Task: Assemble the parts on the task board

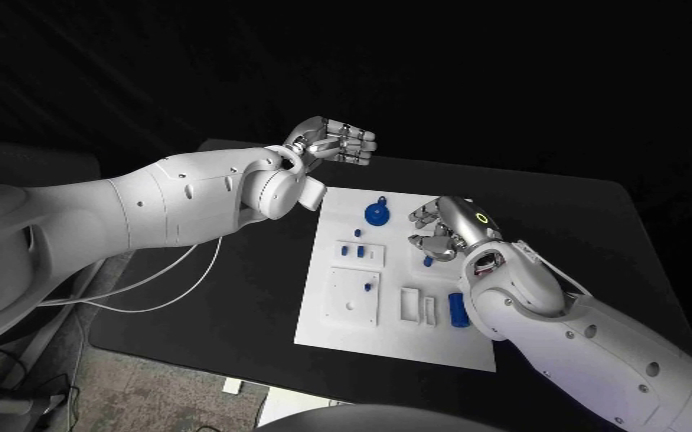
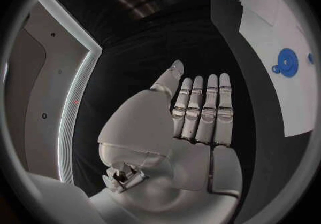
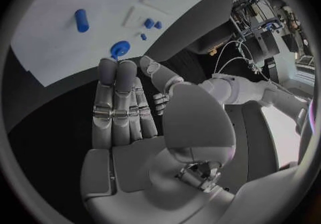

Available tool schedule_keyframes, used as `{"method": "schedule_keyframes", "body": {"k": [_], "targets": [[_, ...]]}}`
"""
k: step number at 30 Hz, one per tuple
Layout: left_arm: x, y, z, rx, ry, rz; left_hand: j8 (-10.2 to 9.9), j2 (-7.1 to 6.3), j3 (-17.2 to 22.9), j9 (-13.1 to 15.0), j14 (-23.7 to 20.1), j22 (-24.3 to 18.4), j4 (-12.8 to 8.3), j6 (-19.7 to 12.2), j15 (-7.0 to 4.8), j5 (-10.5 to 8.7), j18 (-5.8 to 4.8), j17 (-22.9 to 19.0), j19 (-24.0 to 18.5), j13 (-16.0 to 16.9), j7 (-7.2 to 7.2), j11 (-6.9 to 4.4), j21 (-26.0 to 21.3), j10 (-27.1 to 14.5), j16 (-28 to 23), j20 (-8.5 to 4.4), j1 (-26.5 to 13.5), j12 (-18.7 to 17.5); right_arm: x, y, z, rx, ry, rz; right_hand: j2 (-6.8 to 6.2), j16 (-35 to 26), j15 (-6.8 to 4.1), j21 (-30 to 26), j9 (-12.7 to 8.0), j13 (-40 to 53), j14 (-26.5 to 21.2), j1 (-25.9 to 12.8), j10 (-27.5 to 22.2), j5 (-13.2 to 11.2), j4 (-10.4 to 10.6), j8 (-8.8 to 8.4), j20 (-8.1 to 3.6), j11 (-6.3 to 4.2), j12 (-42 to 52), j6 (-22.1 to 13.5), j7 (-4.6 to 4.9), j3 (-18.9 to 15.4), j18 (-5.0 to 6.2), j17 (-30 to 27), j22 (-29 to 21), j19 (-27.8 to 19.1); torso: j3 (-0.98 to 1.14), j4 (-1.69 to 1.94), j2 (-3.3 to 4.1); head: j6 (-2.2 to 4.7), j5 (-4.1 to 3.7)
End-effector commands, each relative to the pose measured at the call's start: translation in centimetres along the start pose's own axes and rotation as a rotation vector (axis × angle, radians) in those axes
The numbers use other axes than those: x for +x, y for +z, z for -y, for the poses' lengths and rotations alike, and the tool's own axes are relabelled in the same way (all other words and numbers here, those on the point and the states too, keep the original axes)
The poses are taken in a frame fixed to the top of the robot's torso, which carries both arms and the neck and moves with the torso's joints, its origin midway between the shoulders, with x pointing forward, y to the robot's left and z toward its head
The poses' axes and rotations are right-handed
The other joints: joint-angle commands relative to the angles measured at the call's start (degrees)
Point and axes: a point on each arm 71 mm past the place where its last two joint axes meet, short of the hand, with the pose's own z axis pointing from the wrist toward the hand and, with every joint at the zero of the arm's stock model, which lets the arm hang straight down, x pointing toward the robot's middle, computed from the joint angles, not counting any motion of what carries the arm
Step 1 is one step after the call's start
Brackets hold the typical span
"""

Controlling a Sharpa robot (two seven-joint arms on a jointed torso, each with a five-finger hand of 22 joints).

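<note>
Where white task board [image 1: 433,337] lies flat, round blue disc [image 1: 376,215], blue cylinder [image 1: 456,309].

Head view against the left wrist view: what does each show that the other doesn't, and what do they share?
Only the head view shows the whole task board with its white blocks and the blue cylinder lying near the right hand, which hovers over the board.

Only the left wrist view shows the left hand from the palm side, fingers straight and side by side, holding nothing.

Both show the left hand off the board's far edge over the black table, the board, and the round blue disc.
</note>
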Motion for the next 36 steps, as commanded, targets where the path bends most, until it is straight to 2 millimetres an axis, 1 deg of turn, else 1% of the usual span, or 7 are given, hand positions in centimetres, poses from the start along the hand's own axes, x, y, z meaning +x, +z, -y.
{"method": "schedule_keyframes", "body": {"k": [1, 4, 8, 11, 22, 28, 36], "targets": [[0.1, -0.1, 0.3, 0.022, 0.002, -0.006, 0.0, 0.09, 0.1, 0.0, -0.1, 0.0, -0.3, 0.1, -0.20, 0.06, 0.84, -0.1, 0.0, -0.1, 0.12, 0.01, 0.4, -0.3, -0.2, 0.23, 0.6, 0.1, 0.2, 0.4, 0.7, -0.020, -0.050, -0.069, -0.53, 0.2, 0.22, 0.4, -0.1, 0.0, 0.3, 0.3, -1.4, -0.3, 0.1, 0.22, 0.17, 0.26, 0.2, 0.0, -0.11, 0.2, 0.45, 0.1, 0.1, 1.7, 0.05, 0.12, 0.07, 0.60, -0.66], [0.0, -0.2, 0.3, 0.023, 0.002, -0.002, 0.0, 0.00, 0.0, 0.0, 0.1, 0.0, -0.3, 0.1, -0.20, 0.02, 0.81, -0.1, 0.0, -0.1, 0.12, 0.02, 0.4, -0.3, -0.2, 0.22, 0.4, 0.1, 0.3, 0.8, 1.6, -0.005, -0.096, -0.118, -0.97, -0.1, 0.71, -0.2, -0.1, 0.0, 0.0, 0.5, -5.5, -0.8, 0.6, 0.31, 0.71, 0.96, 0.3, -2.1, -0.43, -2.7, 0.64, -0.2, -0.3, 1.5, 0.03, 0.18, 0.07, 0.85, -1.13], [-0.2, -0.3, 0.2, 0.023, 0.004, 0.003, 0.0, -0.11, -0.1, 0.0, 0.0, 0.0, -0.3, 0.1, -0.17, 0.09, 0.79, -0.1, 0.0, -0.1, 0.11, 0.02, 0.4, -0.3, -0.3, 0.22, 0.3, 0.1, 0.7, 1.1, 2.4, 0.007, -0.136, -0.181, -0.69, -0.6, 1.80, -1.9, -0.1, 0.0, -0.1, 4.4, -11.2, 0.3, 5.8, 0.31, 1.89, 2.33, 0.3, -4.0, -1.67, -14.2, 1.63, -1.2, -2.9, 1.9, 0.00, 0.11, 0.07, 0.93, -1.28], [-0.3, -0.3, 0.2, 0.024, 0.004, 0.004, 0.0, -0.11, -0.1, 0.0, 0.0, 0.0, -0.3, 0.1, -0.17, 0.09, 0.79, -0.1, 0.0, -0.1, 0.11, 0.02, 0.4, -0.3, -0.3, 0.22, 0.3, 0.1, 1.0, 1.2, 2.7, 0.013, -0.156, -0.211, -1.00, -0.3, 1.78, -1.7, -0.1, 0.0, -0.1, 5.7, -11.4, 0.5, 8.2, 0.29, 1.92, 2.32, 0.3, -4.0, -1.70, -15.6, 1.69, -1.5, -3.7, 2.0, -0.04, 0.13, 0.07, 0.91, -1.32], [-0.4, -0.3, 0.2, 0.021, 0.005, 0.008, 0.0, -0.11, 0.0, 0.0, -0.2, 0.0, -0.3, 0.2, -0.16, 0.09, 0.81, -0.1, 0.1, -0.1, 0.08, 0.01, 0.4, -0.3, -0.3, 0.23, 0.3, 0.1, 2.2, 1.2, 3.8, 0.038, -0.195, -0.297, 0.06, 0.0, 1.41, -0.9, -0.1, 0.0, 0.1, 5.0, -9.4, 0.7, 7.6, 0.24, 1.52, 1.79, 0.3, -3.6, -1.30, -16.1, 1.20, -1.6, -4.4, 2.0, -0.07, 0.13, 0.06, 0.59, -1.30], [-0.4, -0.3, 0.2, 0.020, 0.005, 0.007, 0.0, -0.11, 0.0, 0.0, -0.2, 0.0, -0.3, 0.2, -0.16, 0.08, 0.82, -0.1, 0.1, -0.1, 0.09, 0.01, 0.4, -0.3, -0.3, 0.23, 0.3, 0.1, 2.6, 1.1, 4.0, 0.043, -0.205, -0.296, 1.24, 0.1, 1.08, -0.2, -0.1, -0.1, 0.1, 4.5, -7.6, -0.9, 5.1, 0.21, 1.12, 1.41, 0.2, -3.1, -0.96, -13.2, 0.75, -1.6, -5.0, 2.0, -0.05, 0.15, 0.09, 0.58, -1.32], [-0.4, -0.3, 0.2, 0.019, 0.006, 0.009, 0.0, -0.09, 0.0, 0.0, -0.2, 0.0, -0.3, 0.1, -0.17, 0.06, 0.86, -0.1, 0.1, -0.1, 0.09, 0.02, 0.5, -0.4, -0.3, 0.24, 0.3, 0.1, 3.0, 1.3, 4.1, 0.047, -0.198, -0.275, 1.10, 0.2, 0.62, 1.0, -0.1, 0.0, 0.1, 0.2, -5.0, -4.0, 1.4, 0.23, 0.62, 0.97, 0.2, -2.2, -0.58, 1.4, 0.64, -1.2, -4.8, 1.9, 0.00, 0.18, 0.10, 0.51, -1.30]]}}
